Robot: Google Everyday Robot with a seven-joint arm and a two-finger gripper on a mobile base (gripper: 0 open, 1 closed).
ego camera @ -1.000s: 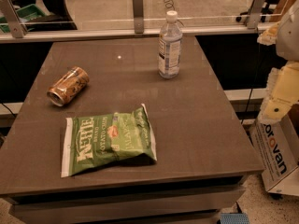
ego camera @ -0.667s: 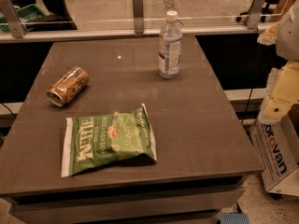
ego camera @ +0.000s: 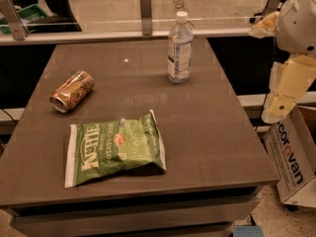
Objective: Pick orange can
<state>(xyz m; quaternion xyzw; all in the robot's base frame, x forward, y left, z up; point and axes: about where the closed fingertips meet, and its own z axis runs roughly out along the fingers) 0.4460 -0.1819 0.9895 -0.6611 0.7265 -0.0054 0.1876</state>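
The orange can [ego camera: 72, 91] lies on its side at the left of the brown table [ego camera: 212, 132], its silver rim turned toward the front left. My gripper [ego camera: 285, 89] hangs off the table's right edge, pale and cream-coloured, far from the can and holding nothing that I can see. The whole width of the table lies between it and the can.
A clear water bottle [ego camera: 179, 47] with a white cap stands upright at the back middle-right. A green chip bag [ego camera: 114, 148] lies flat at the front left, just in front of the can. A cardboard box [ego camera: 294, 159] stands on the floor to the right. A glass-railed ledge [ego camera: 123, 33] runs behind the table.
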